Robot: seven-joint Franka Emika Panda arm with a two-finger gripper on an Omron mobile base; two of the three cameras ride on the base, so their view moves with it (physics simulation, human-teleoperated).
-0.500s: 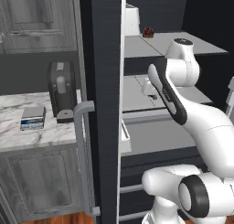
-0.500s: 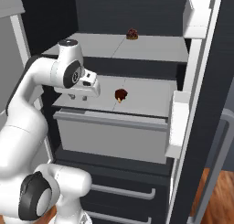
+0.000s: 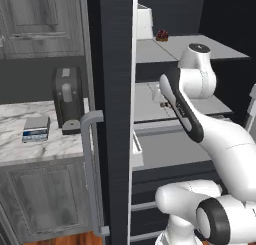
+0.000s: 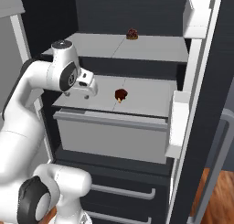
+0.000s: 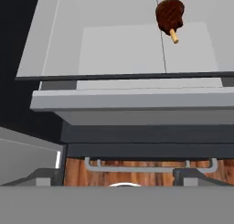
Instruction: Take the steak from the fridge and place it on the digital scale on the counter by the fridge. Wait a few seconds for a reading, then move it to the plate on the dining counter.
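The steak [image 4: 120,94] is a small dark red-brown lump with a pale stub, lying on the middle shelf [image 4: 146,104] of the open fridge [image 3: 115,89]. In the hand view the steak [image 5: 170,15] sits at the upper right, far beyond the fingers. My gripper [image 4: 77,96] hangs open over the shelf's left part, to the left of the meat and apart from it, with nothing between its fingers [image 5: 45,176]. The digital scale [image 3: 35,129] rests on the marble counter [image 3: 50,146] left of the fridge door.
A tall black boxy appliance [image 3: 67,99] stands beside the scale. Another dark red item [image 4: 132,34] lies on the upper shelf. A grey drawer [image 4: 109,136] runs below the middle shelf. White door bins [image 4: 180,122] jut out on the right; the door's grey handle [image 3: 90,174] is near the counter.
The hand has edged only slightly over the shelf. The steak lies where it was.
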